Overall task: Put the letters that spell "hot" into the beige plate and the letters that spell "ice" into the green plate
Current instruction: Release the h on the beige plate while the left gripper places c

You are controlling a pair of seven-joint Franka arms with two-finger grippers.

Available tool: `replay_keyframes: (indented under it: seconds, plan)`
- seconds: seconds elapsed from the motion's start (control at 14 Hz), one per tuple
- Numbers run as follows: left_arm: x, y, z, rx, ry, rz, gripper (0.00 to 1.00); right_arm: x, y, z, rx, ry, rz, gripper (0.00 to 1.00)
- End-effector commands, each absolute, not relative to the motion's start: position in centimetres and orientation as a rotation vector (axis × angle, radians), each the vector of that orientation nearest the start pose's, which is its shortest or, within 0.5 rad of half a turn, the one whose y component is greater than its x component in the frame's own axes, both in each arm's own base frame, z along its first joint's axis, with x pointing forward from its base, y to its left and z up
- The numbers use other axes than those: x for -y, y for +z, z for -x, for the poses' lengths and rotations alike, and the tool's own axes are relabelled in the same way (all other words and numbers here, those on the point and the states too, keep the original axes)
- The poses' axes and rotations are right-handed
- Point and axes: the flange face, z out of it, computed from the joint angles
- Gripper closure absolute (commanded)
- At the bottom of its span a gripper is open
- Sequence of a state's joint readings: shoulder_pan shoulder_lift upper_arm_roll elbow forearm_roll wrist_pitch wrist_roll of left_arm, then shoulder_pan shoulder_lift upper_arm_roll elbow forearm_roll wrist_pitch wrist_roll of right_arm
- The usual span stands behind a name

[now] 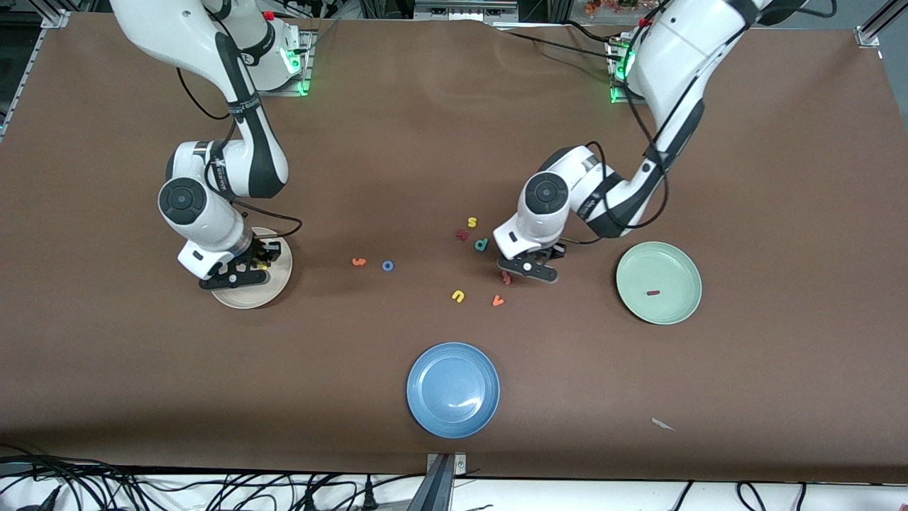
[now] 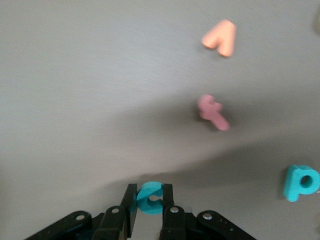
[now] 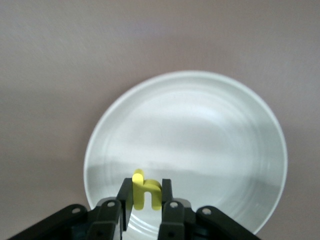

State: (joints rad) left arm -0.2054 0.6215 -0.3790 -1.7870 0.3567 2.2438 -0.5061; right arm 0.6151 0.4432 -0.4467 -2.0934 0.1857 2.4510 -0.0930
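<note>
Brown table; wrist-only teal "c" (image 2: 150, 198)

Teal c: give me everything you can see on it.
The teal c is a small foam-looking letter, thick and matte, with its opening visible. The left gripper is shut on it, one finger on each flank, over the brown table by the loose letters. The front view hides it under the gripper.
</note>
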Motion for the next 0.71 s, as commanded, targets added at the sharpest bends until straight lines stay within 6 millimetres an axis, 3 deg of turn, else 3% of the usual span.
replay_keyframes:
  seconds: [0.0,0.07,0.21,0.36,0.43,0.64]
  plan:
    - [28.2,26.0,-57.0,-0.450,0.099,2.945,0.85,-9.0,22.7,-56.0,0.228,0.038,3.159,0.30]
    - [26.1,26.4,-57.8,-0.434,0.134,2.942,0.85,-8.3,22.9,-56.4,0.179,0.041,3.148,0.00]
    - [22.2,26.6,-59.3,-0.352,0.145,2.953,0.84,-9.1,24.2,-57.4,0.176,0.080,3.125,0.00]
    - [19.7,26.3,-60.1,-0.306,0.153,2.948,0.84,-10.4,25.9,-58.4,0.127,0.143,3.109,0.00]
    - [18.5,25.8,-60.4,-0.280,0.166,2.947,0.84,-11.4,25.7,-58.4,0.095,0.151,3.113,0.00]
    - [12.2,24.4,-61.8,-0.273,0.226,2.957,0.84,-15.0,24.9,-58.2,-0.082,0.126,3.103,0.00]
